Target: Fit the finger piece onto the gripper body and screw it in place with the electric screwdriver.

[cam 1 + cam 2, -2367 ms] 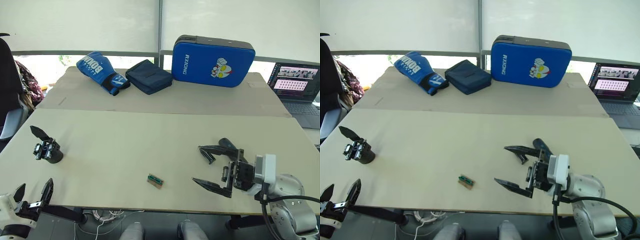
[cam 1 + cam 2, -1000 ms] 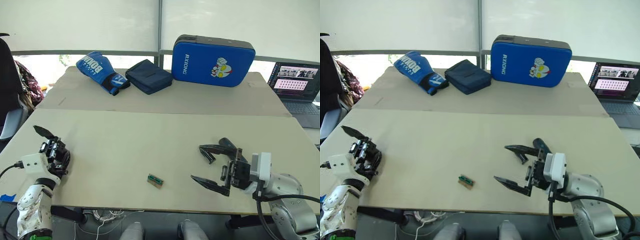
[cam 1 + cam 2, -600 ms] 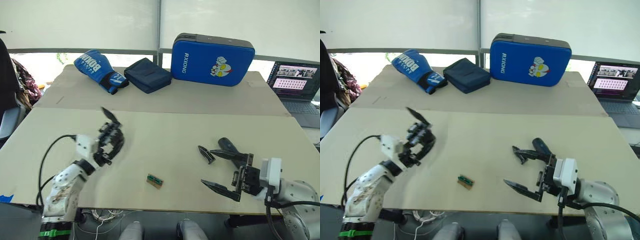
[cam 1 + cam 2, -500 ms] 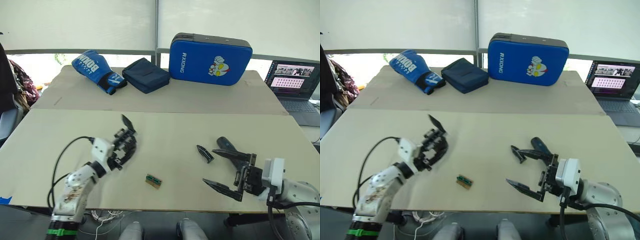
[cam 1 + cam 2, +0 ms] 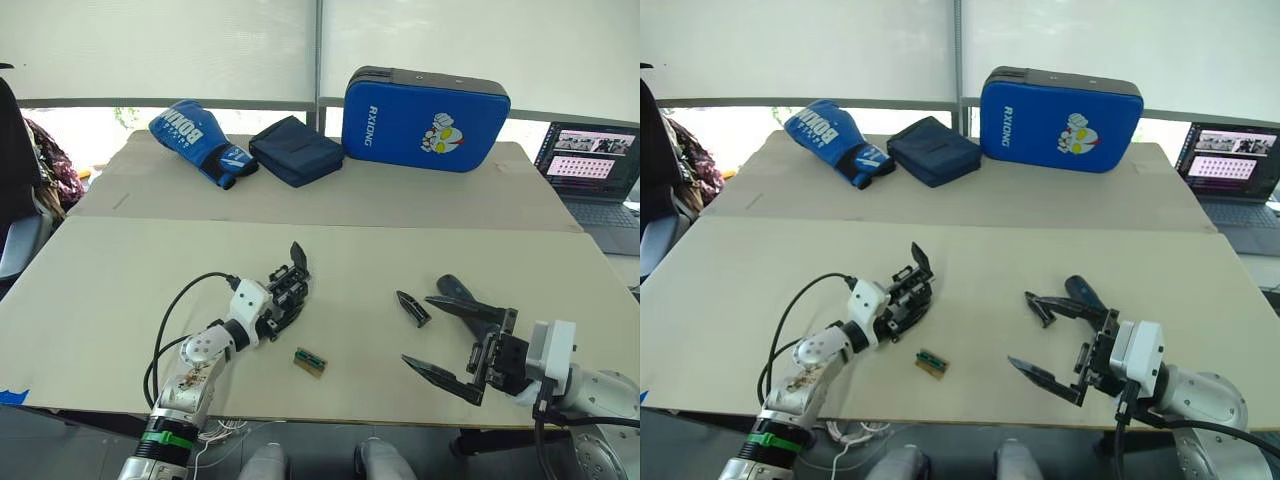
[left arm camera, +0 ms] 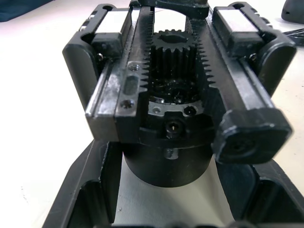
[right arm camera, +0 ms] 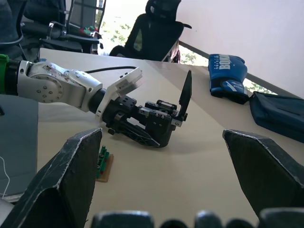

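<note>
My left gripper (image 5: 276, 312) is shut on the gripper body (image 5: 291, 289), a chunky black block held just above the table's middle, with one black blade standing up from it. The left wrist view shows its toothed rails and centre gear (image 6: 174, 79) between my fingers (image 6: 90, 190). The finger piece (image 5: 411, 308), a small black pointed blade, lies flat on the table to the right. Just beyond it my right gripper (image 5: 416, 330) stands open and empty. The black rounded end of the electric screwdriver (image 5: 452, 289) shows behind its upper finger; the rest is hidden.
A tiny green-topped brown block (image 5: 311, 362) lies near the front edge, right of my left gripper. At the back are a blue boxing glove (image 5: 195, 135), a dark blue pouch (image 5: 297, 152) and a blue pad (image 5: 425, 107). A laptop (image 5: 590, 175) stands at the far right.
My left arm rose from below the front edge, closed on the gripper body at the table's left side and carried it to the middle. The right gripper drew back slightly, uncovering the finger piece.
</note>
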Controlling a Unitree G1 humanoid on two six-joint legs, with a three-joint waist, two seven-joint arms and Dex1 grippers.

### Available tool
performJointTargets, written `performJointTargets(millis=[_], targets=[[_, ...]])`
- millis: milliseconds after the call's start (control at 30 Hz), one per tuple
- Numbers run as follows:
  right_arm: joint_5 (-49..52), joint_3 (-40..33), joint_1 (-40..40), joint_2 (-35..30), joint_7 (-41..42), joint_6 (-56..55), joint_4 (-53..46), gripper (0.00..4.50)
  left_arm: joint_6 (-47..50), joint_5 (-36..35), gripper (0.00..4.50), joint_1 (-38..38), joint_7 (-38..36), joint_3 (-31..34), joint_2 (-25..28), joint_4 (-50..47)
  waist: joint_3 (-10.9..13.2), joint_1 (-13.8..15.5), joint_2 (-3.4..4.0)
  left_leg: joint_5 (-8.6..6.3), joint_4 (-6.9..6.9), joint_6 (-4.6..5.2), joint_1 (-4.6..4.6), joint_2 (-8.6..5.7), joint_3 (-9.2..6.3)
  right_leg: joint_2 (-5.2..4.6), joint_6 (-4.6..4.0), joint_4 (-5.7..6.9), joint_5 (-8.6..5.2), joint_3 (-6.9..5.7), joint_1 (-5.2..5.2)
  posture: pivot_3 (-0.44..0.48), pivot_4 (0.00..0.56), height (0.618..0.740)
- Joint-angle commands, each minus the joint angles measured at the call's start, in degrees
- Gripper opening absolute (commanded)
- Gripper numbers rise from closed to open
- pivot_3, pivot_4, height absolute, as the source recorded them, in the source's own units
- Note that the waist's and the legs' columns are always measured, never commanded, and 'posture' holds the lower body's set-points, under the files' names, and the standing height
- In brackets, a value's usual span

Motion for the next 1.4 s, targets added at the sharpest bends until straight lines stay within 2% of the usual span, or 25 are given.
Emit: performJointTargets(millis=[33, 67, 100, 167, 200, 367, 500, 600, 700, 800, 967, 1133, 1233, 1333, 1400], targets=[[0.06, -0.87, -0.66, -0.55, -0.60, 0.01, -1.71, 4.50, 0.65, -1.42, 2.29, 0.33, -1.34, 0.15, -0.06, -0.78, 0.00, -0.01, 0.00, 0.00, 0.00, 0.00, 0.00, 0.00, 0.00, 0.00, 0.00, 0.00, 0.00, 0.00, 0.00, 0.000, 0.150, 0.740], [0.08, -0.84, -0.69, -0.56, -0.61, 0.04, -1.67, 4.50, 0.89, -1.64, 2.29, 0.50, -1.71, 0.32, 0.14, -0.92, 0.00, -0.03, 0.01, 0.00, 0.00, 0.00, 0.00, 0.01, 0.00, 0.01, 0.00, 0.00, 0.00, 0.00, 0.00, 0.000, 0.150, 0.740], [0.10, -0.83, -0.70, -0.58, -0.58, 0.05, -1.61, 4.50, 0.98, -1.69, 3.36, 0.58, -2.01, 0.52, 0.42, -0.95, -0.01, -0.04, 0.01, 0.00, 0.00, 0.00, 0.01, 0.01, 0.00, 0.01, 0.00, 0.00, 0.00, 0.00, 0.00, 0.000, 0.150, 0.740], [0.16, -0.83, -0.77, -0.59, -0.65, 0.15, -1.55, 4.50, 1.25, -1.98, 4.23, 0.58, -2.55, 1.10, 0.91, -0.91, -0.01, -0.06, 0.01, 0.00, 0.00, 0.00, 0.01, 0.01, 0.00, 0.01, 0.00, 0.00, 0.00, 0.00, 0.00, 0.000, 0.150, 0.740], [0.20, -0.87, -0.79, -0.60, -0.66, 0.19, -1.49, 4.50, 1.37, -2.21, 4.45, 0.52, -2.99, 1.34, 1.24, -0.84, -0.01, -0.07, 0.02, 0.00, 0.00, 0.00, 0.01, 0.02, 0.00, 0.02, 0.00, 0.00, 0.00, 0.00, 0.00, 0.000, 0.150, 0.740], [0.31, -1.02, -0.40, -0.55, -0.55, 0.16, -1.48, 4.50, 1.39, -4.94, 4.45, -0.23, -9.51, 3.22, 5.75, 1.21, -0.01, -0.32, 0.04, 0.00, 0.00, 0.00, 0.04, 0.07, 0.00, 0.08, 0.00, 0.02, -0.01, 0.00, 0.00, 0.000, 0.150, 0.740], [0.27, -1.22, 0.53, -0.43, -0.30, -0.21, -1.60, 4.50, 0.03, -7.37, 4.45, -3.85, -18.67, 4.23, 10.51, 7.64, -0.01, -0.25, 0.05, 0.00, 0.00, 0.00, 0.06, 0.07, 0.00, 0.08, 0.06, 0.04, -0.05, -0.02, 0.00, 0.000, 0.150, 0.740], [0.18, -1.28, 1.14, -0.33, -0.36, -0.43, -1.77, 4.50, -2.77, -7.82, 4.45, -8.06, -25.38, 3.73, 12.14, 14.11, 0.00, -0.07, 0.05, 0.00, 0.00, 0.01, 0.05, 0.05, 0.01, 0.08, 0.07, 0.04, -0.05, -0.02, 0.01, 0.000, 0.150, 0.740], [0.06, -1.29, 1.63, -0.25, -0.47, -0.60, -1.98, 4.50, -5.74, -7.46, 4.45, -12.23, -30.72, 2.76, 11.52, 20.52, 0.00, 0.08, 0.05, 0.00, 0.00, 0.01, 0.04, 0.00, 0.01, 0.03, 0.04, 0.02, -0.04, -0.02, 0.02, 0.000, 0.150, 0.740], [-0.08, -1.48, 2.34, -0.17, -0.62, -0.73, -2.38, 4.50, -8.85, -5.34, 4.45, -16.49, -33.02, 1.52, 10.06, 27.22, 0.00, 0.05, 0.05, 0.00, 0.01, 0.01, 0.02, -0.02, 0.01, 0.03, 0.00, 0.02, -0.01, -0.03, 0.02, 0.000, 0.150, 0.740], [-0.25, -1.61, 3.08, -0.10, -1.06, -0.73, -2.94, 4.50, -10.54, -4.23, 4.45, -21.11, -34.84, 0.97, 7.77, 33.80, 0.00, -0.14, 0.04, 0.00, 0.01, 0.01, 0.01, -0.01, 0.00, 0.05, 0.00, 0.03, -0.01, -0.03, 0.02, 0.000, 0.150, 0.740], [-0.52, -1.76, 3.20, -0.14, -1.35, -0.93, -2.87, 4.50, -10.33, -4.09, 4.45, -23.06, -34.83, 1.65, 6.00, 36.07, 0.00, -0.24, 0.04, 0.00, 0.01, 0.01, 0.02, -0.01, 0.00, 0.05, 0.02, 0.04, -0.02, -0.02, 0.02, 0.000, 0.150, 0.740], [-0.76, -1.85, 3.35, -0.08, -1.59, -1.05, -2.97, 4.50, -11.65, -3.99, 3.59, -22.04, -35.07, 1.81, 6.11, 35.20, 0.00, -0.23, 0.04, 0.00, 0.01, 0.01, 0.03, 0.00, 0.00, 0.05, 0.02, 0.06, -0.02, -0.02, 0.02, 0.000, 0.150, 0.740], [-0.96, -1.98, 3.60, 0.04, -1.71, -1.30, -2.90, 4.50, -11.95, -5.22, 2.33, -19.24, -35.51, 2.42, 6.53, 31.16, 0.00, -0.38, 0.05, 0.00, 0.01, 0.01, 0.03, 0.00, 0.00, 0.05, 0.02, 0.06, -0.02, -0.01, 0.02, 0.000, 0.150, 0.740], [-1.12, -1.95, 3.90, 0.18, -1.63, -1.58, -2.76, 4.50, -10.54, -6.88, 2.33, -16.03, -33.14, 3.70, 6.06, 24.46, -0.01, -0.47, 0.05, -0.02, 0.01, 0.05, 0.03, 0.02, 0.00, 0.05, 0.01, 0.06, -0.01, 0.00, 0.01, 0.000, 0.150, 0.740]])
